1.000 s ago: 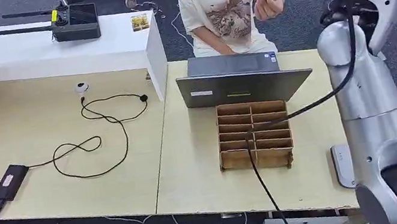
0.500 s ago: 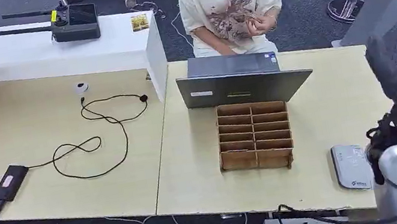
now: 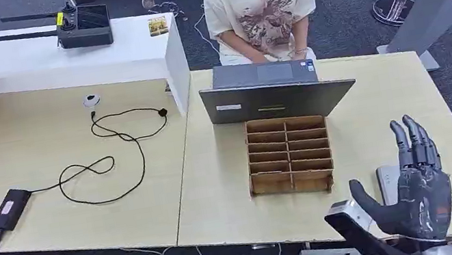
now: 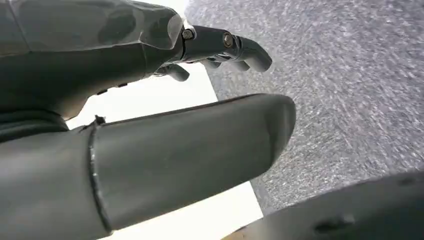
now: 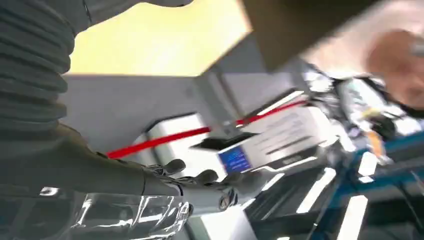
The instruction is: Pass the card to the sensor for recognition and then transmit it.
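the only card i can pick out is a small gold patterned card (image 3: 158, 25) lying on the white raised shelf (image 3: 46, 60), well ahead of the right robot hand (image 3: 421, 188) and far off to its left. a second ago the person in the cream printed t-shirt (image 3: 260, 4) held a card up; now their hands are down behind the grey laptop (image 3: 277, 95). the right robot hand has dropped from up high and hangs with fingers spread and nothing in them, partly covering the flat grey-white sensor pad (image 3: 388, 180). so nothing is ready to scan yet, i'd say. the left robot hand (image 4: 100, 65) is slack and empty too. the brown wooden divided tray (image 3: 290, 155) sits on the bench (image 3: 233, 188) just left of the right robot hand, between it and the card.
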Robot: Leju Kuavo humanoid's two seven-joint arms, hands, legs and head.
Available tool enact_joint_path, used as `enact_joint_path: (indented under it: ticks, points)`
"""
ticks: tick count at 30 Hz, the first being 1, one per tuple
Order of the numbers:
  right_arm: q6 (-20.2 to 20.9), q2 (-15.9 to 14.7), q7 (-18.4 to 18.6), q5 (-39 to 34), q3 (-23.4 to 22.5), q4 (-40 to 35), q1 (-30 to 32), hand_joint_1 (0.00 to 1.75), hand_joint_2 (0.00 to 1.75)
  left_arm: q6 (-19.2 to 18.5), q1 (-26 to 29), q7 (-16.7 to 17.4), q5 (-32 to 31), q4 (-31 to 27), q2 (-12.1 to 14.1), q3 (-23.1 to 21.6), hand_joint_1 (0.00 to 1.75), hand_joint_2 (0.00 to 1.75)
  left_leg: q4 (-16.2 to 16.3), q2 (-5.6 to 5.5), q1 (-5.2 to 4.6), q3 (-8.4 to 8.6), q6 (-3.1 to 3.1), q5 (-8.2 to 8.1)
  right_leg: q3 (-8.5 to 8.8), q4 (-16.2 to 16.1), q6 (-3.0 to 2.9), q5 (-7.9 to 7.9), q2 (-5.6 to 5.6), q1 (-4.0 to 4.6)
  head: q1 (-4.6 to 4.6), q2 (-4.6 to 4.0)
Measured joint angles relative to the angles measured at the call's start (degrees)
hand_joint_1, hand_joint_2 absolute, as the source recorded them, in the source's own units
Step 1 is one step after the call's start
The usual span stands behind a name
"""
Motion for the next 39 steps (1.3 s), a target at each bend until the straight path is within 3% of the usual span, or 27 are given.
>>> enact_joint_path:
  ticks: [3,8,9,11,13,15,23,26,28,34,39]
  points:
    - [0.3,-0.6,2.0,2.0,1.7,0.8,0.3,0.0,1.75,0.0,0.1,-0.3,-0.1,0.0,0.0,-0.1,0.0,0.0,0.0,0.0,-0.01,0.01,0.0,0.0,0.01,0.0,0.01,0.01,0.01,-0.01,0.0,0.0]
    - [0.4,-1.2,2.3,2.3,3.1,1.6,0.3,0.0,1.75,0.0,0.1,-0.4,-0.1,0.0,0.0,-0.1,0.0,0.0,0.0,0.0,-0.01,0.01,0.0,0.0,0.0,0.0,0.01,0.01,0.01,-0.01,0.0,-0.02]
    - [0.9,-1.3,3.4,3.6,3.2,1.7,0.3,0.0,1.75,0.0,0.1,-0.4,-0.1,0.0,0.0,-0.1,0.0,0.0,0.0,0.0,-0.01,0.01,0.0,0.0,0.0,0.0,0.01,0.01,0.01,-0.01,0.0,-0.02]
    - [3.9,-1.5,8.8,9.5,3.7,1.8,0.3,0.0,1.75,0.0,0.1,-0.4,0.2,0.0,0.0,-0.1,0.0,0.0,0.0,0.0,-0.01,0.01,0.0,-0.01,0.0,0.0,0.0,0.0,0.0,0.0,0.0,-0.02]
    - [4.4,-1.5,13.2,12.7,4.4,1.9,0.3,0.0,1.75,0.6,0.2,-0.4,0.3,0.0,0.0,-0.1,0.0,0.0,0.0,0.0,-0.01,0.01,0.0,0.0,0.0,0.0,0.0,0.0,0.01,0.0,0.0,-0.02]
    - [4.9,-1.5,14.4,13.8,5.3,1.9,0.0,0.0,1.75,0.9,0.2,-0.3,0.1,0.0,-0.1,-0.1,0.0,0.0,0.0,0.04,0.0,0.01,0.0,-0.01,0.0,0.0,0.0,0.0,0.06,0.0,0.0,0.0]
    - [9.0,-1.4,13.8,12.3,7.4,3.7,-2.3,0.0,1.75,0.9,0.2,-0.6,-0.4,0.0,0.0,-0.1,0.0,0.0,0.0,0.06,0.0,0.03,0.0,0.0,0.02,0.0,0.0,0.01,0.05,0.0,0.0,-0.02]
    - [14.6,-0.8,15.9,11.0,7.4,5.6,-4.0,0.0,1.75,0.7,0.2,-0.6,-0.8,0.0,0.1,-0.1,0.0,0.0,0.0,0.06,-0.01,0.04,0.0,0.0,0.03,0.0,0.0,0.01,0.04,0.0,0.0,-0.02]
    - [15.9,-0.3,16.3,10.6,7.5,7.1,-4.7,0.0,1.75,0.6,0.2,-0.7,-1.0,0.0,0.1,-0.2,0.0,0.0,0.0,0.06,-0.01,0.04,0.0,0.0,0.03,0.0,0.0,0.01,0.04,0.0,0.0,-0.02]
    - [17.0,1.3,16.2,9.2,8.1,10.8,-6.5,0.0,1.75,0.6,0.1,-0.4,-1.9,0.0,0.2,-0.6,0.0,0.0,0.0,0.07,0.0,0.04,-0.01,0.0,0.02,0.0,0.0,0.0,0.06,0.0,0.0,-0.02]
    - [13.6,2.1,13.6,7.2,8.5,13.3,-9.0,0.0,1.75,0.0,0.1,-0.4,-2.4,0.0,0.4,-1.2,0.0,0.0,0.0,0.07,0.0,0.05,-0.01,0.01,0.02,0.0,0.0,0.0,0.04,0.0,0.0,0.0]
